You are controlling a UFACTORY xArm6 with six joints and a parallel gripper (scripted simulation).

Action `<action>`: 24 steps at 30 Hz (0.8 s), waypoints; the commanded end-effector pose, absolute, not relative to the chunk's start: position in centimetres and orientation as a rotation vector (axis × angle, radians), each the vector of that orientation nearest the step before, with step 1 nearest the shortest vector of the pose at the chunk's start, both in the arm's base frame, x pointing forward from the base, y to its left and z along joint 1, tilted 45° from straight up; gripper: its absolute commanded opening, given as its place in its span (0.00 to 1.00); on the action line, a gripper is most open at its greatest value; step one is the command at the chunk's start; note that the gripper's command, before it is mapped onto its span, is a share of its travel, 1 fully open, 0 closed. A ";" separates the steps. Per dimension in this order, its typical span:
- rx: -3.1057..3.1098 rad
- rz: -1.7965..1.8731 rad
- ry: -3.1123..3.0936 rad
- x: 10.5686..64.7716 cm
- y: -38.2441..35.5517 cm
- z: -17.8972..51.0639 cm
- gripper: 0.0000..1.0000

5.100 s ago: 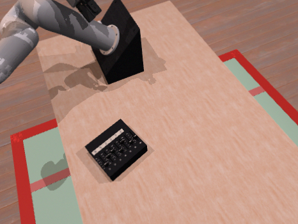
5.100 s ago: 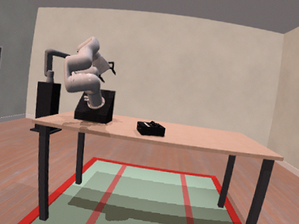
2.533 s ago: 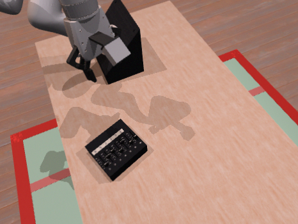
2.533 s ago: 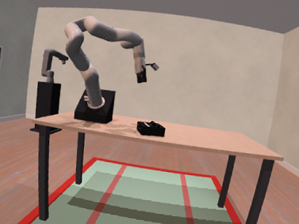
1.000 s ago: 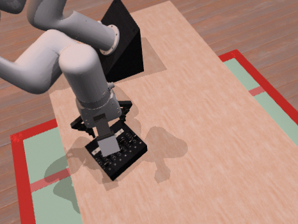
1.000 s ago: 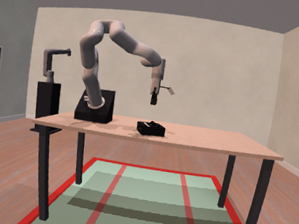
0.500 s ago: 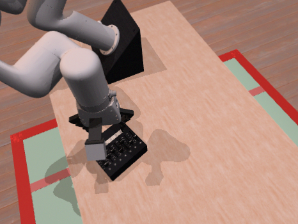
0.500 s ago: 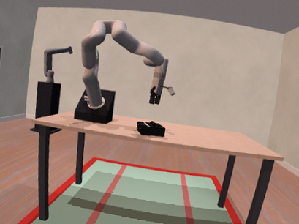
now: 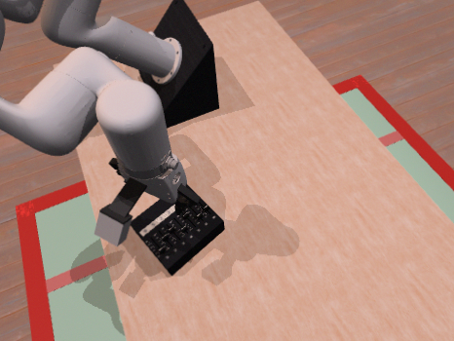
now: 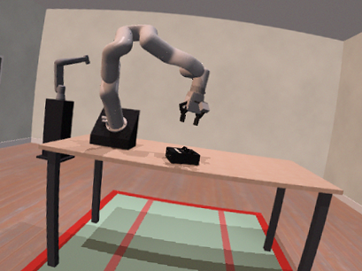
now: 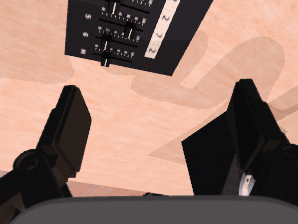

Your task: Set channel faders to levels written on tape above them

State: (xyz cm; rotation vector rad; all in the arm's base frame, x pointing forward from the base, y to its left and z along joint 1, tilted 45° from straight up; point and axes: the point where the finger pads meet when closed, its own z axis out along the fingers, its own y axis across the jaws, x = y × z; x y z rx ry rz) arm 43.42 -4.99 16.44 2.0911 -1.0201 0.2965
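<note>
My hand (image 10: 189, 118): spread wide, grasping nothing; hanging well above the surface (image 10: 246, 166); lighting desk (image 10: 182, 155): standing on the surface, below my hand, at centre in the exterior view, upper left in the wrist view; faders (image 11: 106, 52): apparently some set already, the other channels unclear; tape (image 11: 161, 28): some digits read as 2 and 7.

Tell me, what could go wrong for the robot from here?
The faders sit close together, and the open gripper is wide, so it might nudge a neighbouring fader, perhaps the master. The lighting desk is small and loose on the table, so a sideways push might slide or tip it.
</note>
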 end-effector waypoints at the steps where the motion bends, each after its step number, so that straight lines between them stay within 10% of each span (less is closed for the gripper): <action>1: 1.902 0.406 -1.301 43.7 -4.5 17.0 1.00; 24: 1.177 0.759 -1.963 43.5 -2.3 17.9 1.00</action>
